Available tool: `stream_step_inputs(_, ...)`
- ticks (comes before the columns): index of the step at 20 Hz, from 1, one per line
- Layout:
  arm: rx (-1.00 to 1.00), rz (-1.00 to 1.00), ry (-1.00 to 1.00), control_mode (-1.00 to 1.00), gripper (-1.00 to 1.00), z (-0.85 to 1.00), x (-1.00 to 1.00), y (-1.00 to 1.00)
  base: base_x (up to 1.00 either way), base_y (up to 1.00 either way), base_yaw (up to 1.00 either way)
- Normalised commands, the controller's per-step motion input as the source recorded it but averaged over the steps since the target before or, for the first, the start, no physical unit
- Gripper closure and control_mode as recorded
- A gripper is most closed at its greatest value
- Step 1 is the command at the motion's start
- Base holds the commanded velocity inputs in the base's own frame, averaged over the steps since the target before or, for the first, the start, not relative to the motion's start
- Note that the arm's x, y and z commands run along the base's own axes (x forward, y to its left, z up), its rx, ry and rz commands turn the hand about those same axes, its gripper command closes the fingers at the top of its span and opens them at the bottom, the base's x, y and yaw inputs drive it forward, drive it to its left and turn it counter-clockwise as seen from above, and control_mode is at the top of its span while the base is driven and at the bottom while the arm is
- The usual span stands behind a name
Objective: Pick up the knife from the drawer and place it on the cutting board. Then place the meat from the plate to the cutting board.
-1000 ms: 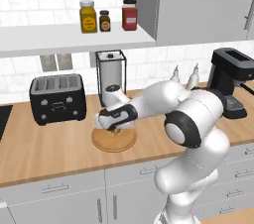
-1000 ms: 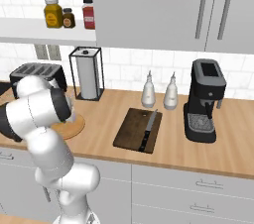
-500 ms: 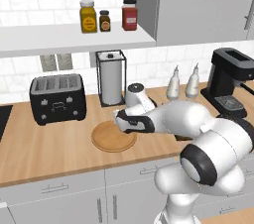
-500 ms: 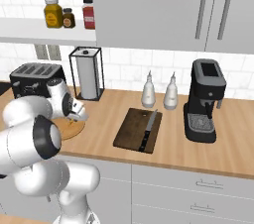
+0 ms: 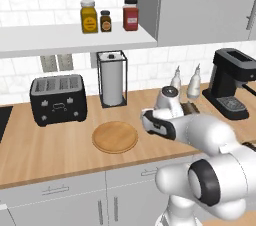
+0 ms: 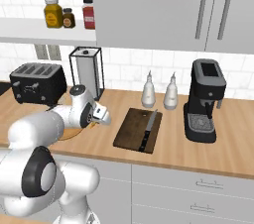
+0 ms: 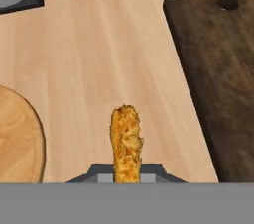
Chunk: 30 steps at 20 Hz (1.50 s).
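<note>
orange-yellow and crumbly, the meat [image 7: 126, 141] stood pinched between my tool [image 7: 126, 174] tips, its free end pointing out over bare wooden desk [image 7: 109, 59]. i carried it clear of the desk in the stretch between the plate [image 5: 115, 137] and the cutting board [image 6: 138, 130], the plate bare now and the board a short way ahead. i judged the grip low on the piece was what kept it steady for the crossing. the knife [image 6: 148, 131] already lay on the board along its far side, so the near half was the sensible place to set the meat down. the paper towel holder [image 5: 112, 79], the toaster [image 5: 58, 99] and the two bottles [image 6: 159, 90] stood back by the wall, and nothing blocked the way.
</note>
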Motion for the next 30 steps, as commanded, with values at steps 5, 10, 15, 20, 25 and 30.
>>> stream_step_inputs(5, 0.00, 0.00, 0.00, -1.00, 1.00, 0.28, 0.00, -0.97, 0.00, 0.00, 0.00)
stream_step_inputs(10, 0.00, 0.00, 0.00, -1.00, 1.00, 0.22, 0.02, -0.71, 0.00, 0.00, 0.00)
stream_step_inputs(15, 0.00, 0.00, 0.05, -1.00, 1.00, 0.01, 0.18, -0.38, 0.00, 0.00, 0.00)
stream_step_inputs(20, 0.00, 0.00, 0.04, -1.00, 1.00, 0.00, 0.00, -0.14, 0.00, 0.00, 0.00)
stream_step_inputs(25, 0.00, 0.00, 0.01, -1.00, 1.00, 0.00, 0.00, -0.13, 0.00, 0.00, 0.00)
stream_step_inputs(30, 0.00, 0.00, 0.00, -1.00, 1.00, -0.14, 0.00, -0.21, 0.00, 0.00, 0.00)
